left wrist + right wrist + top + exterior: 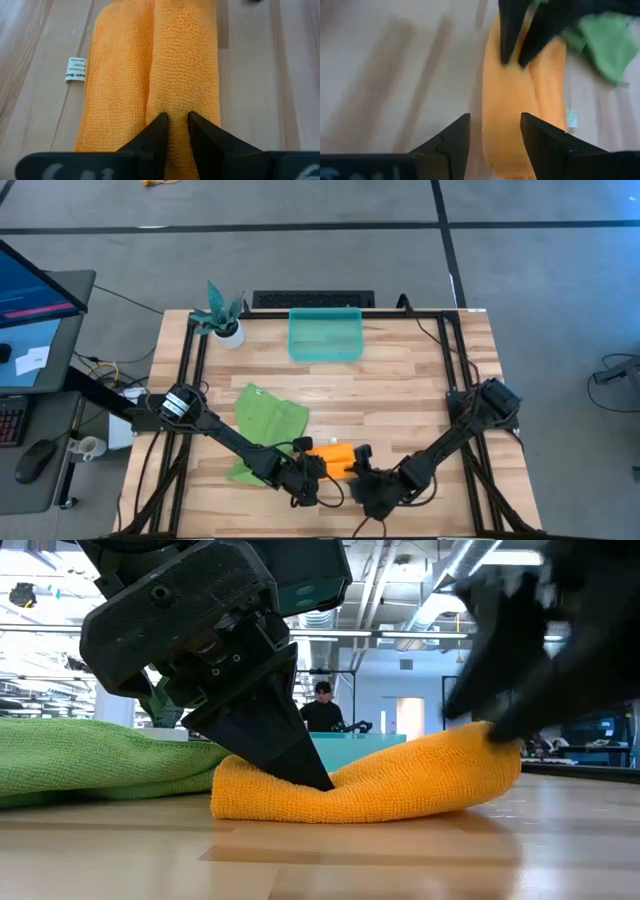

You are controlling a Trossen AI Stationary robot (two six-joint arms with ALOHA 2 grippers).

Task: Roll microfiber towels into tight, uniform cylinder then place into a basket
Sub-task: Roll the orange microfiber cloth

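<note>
The orange towel (334,454) lies rolled or folded into a thick, loose strip near the 6 o'clock edge of the desk (400,395), seen from above. The green towel (268,420) lies spread and rumpled beside it, toward 9 o'clock, and seems to touch it in the low view. The teal basket (325,335) sits well apart, near the 12 o'clock edge, with a small potted plant (222,315) at its 9 o'clock side.

We see the left gripper (175,131) pinching a ridge of the orange towel between its nearly closed fingers, pressing that end down to the desk. The right gripper (495,132) sits at the strip's other end with its fingers spread apart, and the wrist view shows nothing caught between them; the towel lies just past the tips. In the low view that far end looks slightly raised near the right gripper.

We judge the rolling step to be in hand: the strip is loosely bunched, with a crease along its length, not yet a tight, even cylinder. The next move likely calls for the right gripper to take hold of the free end again after the left gripper releases its pinch, then tighten the roll. After that comes the carry toward 12 o'clock into the basket. A person stands in the room beyond the desk.
</note>
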